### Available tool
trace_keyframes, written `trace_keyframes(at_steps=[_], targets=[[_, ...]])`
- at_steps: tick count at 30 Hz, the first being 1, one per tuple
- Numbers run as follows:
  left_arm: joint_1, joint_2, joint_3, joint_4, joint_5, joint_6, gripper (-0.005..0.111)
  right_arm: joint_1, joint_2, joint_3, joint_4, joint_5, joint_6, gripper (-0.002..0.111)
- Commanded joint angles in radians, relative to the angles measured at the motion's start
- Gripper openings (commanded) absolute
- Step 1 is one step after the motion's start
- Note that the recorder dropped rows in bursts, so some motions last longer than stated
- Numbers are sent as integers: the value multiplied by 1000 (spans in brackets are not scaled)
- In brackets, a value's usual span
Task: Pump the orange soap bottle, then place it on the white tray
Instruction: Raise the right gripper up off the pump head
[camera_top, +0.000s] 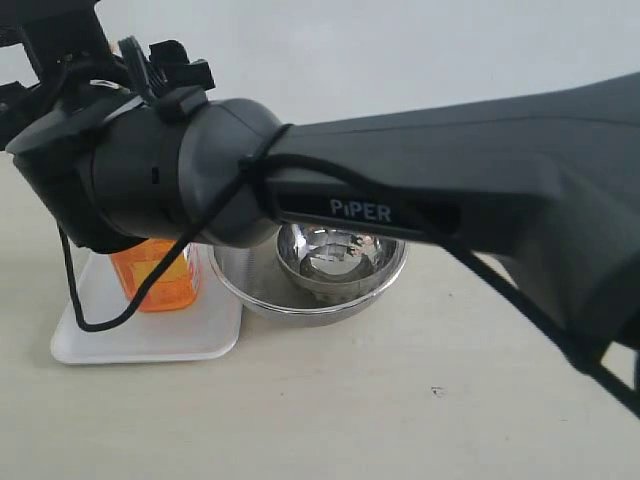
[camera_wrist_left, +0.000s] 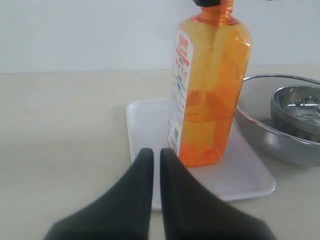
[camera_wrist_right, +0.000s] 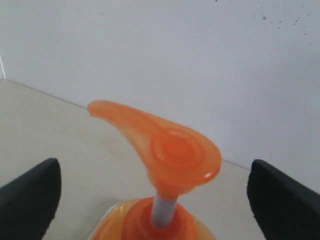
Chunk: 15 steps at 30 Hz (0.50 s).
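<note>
Orange bottle (camera_wrist_left: 207, 90) is standing upright on the white tray (camera_wrist_left: 150, 130), so placement looks done. I am holding my right gripper (camera_wrist_right: 155, 185) wide open astride the pump head (camera_wrist_right: 170, 145) and my left gripper (camera_wrist_left: 156, 157) closed and empty. The next move calls for a straight lift clear.

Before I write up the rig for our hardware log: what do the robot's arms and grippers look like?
The right arm is smooth dark grey, with white PiPER lettering and a thin black cable tied along it. Left fingers and right fingers are matte black.
</note>
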Motion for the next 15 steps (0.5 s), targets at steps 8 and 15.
trace_keyframes(at_steps=[8, 15], targets=[[2, -3, 4, -11, 1, 6, 5, 0, -49, -3, -2, 46, 1, 93], [2, -3, 4, -11, 1, 6, 5, 0, -79, -3, -2, 70, -17, 93]])
